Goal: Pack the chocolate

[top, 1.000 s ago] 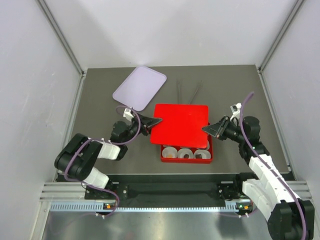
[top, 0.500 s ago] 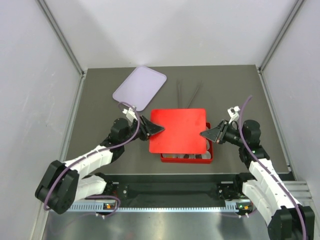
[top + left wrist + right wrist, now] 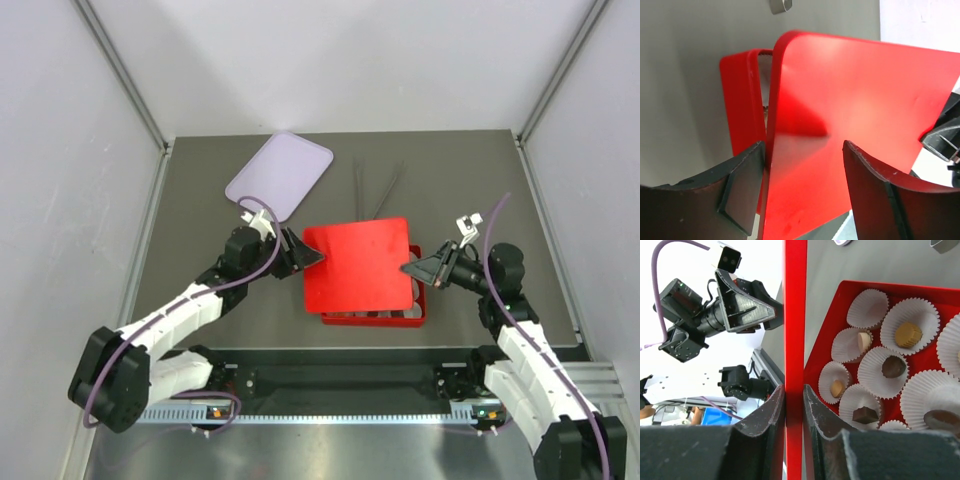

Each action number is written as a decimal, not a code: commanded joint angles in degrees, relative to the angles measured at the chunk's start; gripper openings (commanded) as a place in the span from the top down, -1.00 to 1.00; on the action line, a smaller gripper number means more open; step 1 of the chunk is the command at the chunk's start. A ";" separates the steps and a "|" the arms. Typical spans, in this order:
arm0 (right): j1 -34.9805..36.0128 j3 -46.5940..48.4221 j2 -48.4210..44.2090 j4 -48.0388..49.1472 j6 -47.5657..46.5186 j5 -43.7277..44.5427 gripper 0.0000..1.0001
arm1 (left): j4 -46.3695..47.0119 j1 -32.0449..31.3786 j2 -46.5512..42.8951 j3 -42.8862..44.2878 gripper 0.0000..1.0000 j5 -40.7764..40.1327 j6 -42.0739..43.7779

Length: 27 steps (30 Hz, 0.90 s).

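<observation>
A flat red lid [image 3: 358, 265] hovers over the red box [image 3: 372, 320] and covers most of it. My right gripper [image 3: 408, 268] is shut on the lid's right edge; the right wrist view shows the lid edge-on [image 3: 794, 340] pinched between the fingers. My left gripper [image 3: 312, 257] is open, its jaws wide apart around the lid's left edge [image 3: 855, 115], beside the box wall [image 3: 742, 100]. In the right wrist view the box holds white paper cups [image 3: 867, 307] with chocolate pieces, tan [image 3: 906, 334] and dark brown [image 3: 893, 367].
A lilac tray [image 3: 279, 175] lies at the back left. Thin metal tongs [image 3: 375, 185] lie behind the box. Grey walls close in on both sides and the back.
The lid has moved toward the near edge and now covers the cups that showed before. My left arm has stretched out with it; the right gripper followed, still holding the lid.
</observation>
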 commanded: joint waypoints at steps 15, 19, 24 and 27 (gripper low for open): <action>-7.30 0.81 2.09 2.33 -1.14 -5.35 1.00 | -7.24 0.43 1.64 5.57 -0.30 -0.08 6.34; -8.20 0.81 4.20 2.32 -2.28 -5.44 1.00 | -6.89 0.43 4.28 5.75 -0.19 2.48 6.08; -9.16 1.25 6.39 2.32 -3.95 -5.44 1.00 | -6.00 0.43 5.07 4.87 -0.15 2.31 5.20; -9.60 0.99 7.63 2.24 -4.91 -5.18 1.00 | -6.00 0.43 5.25 4.70 -0.13 2.22 5.20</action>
